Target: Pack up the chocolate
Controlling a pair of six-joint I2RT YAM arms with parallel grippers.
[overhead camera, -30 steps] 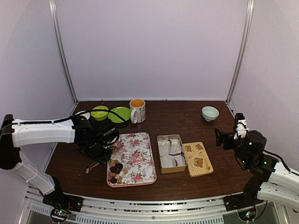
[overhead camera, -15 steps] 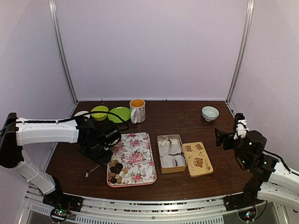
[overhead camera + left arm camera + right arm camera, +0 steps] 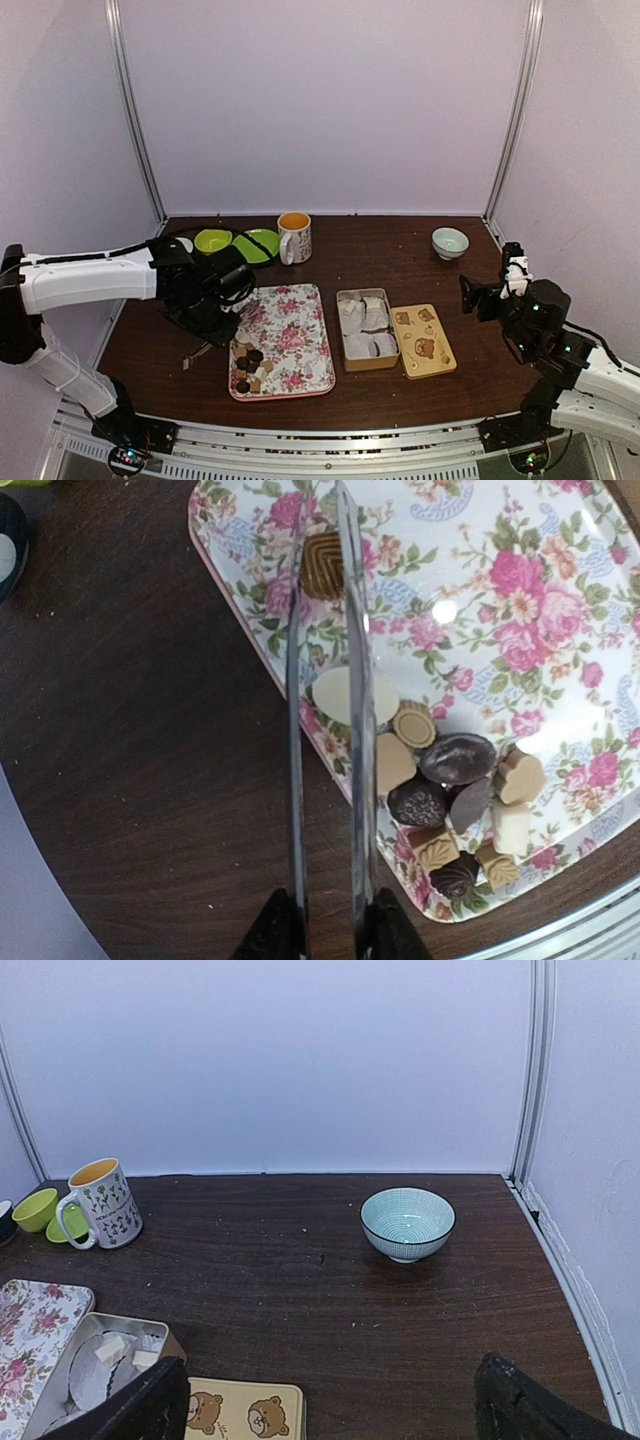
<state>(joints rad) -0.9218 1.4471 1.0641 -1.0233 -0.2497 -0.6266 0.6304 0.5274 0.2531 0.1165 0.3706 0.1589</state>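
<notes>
Metal tongs (image 3: 296, 780), pinched in the left gripper (image 3: 328, 935), flank one ribbed brown chocolate (image 3: 323, 565); eleven more chocolates (image 3: 440, 790) cluster at the floral tray's (image 3: 560, 540) near-left corner. Right gripper (image 3: 335, 1405) gapes wide.

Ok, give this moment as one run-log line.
left gripper: shut on tongs | tongs arms: either side of ridged tan chocolate, over floral tray | right gripper: open

Left end effector (image 3: 325, 932) pinches tongs (image 3: 295, 780), arm stretched inward — right end effector (image 3: 330, 1400) raised, fingers wide apart.
</notes>
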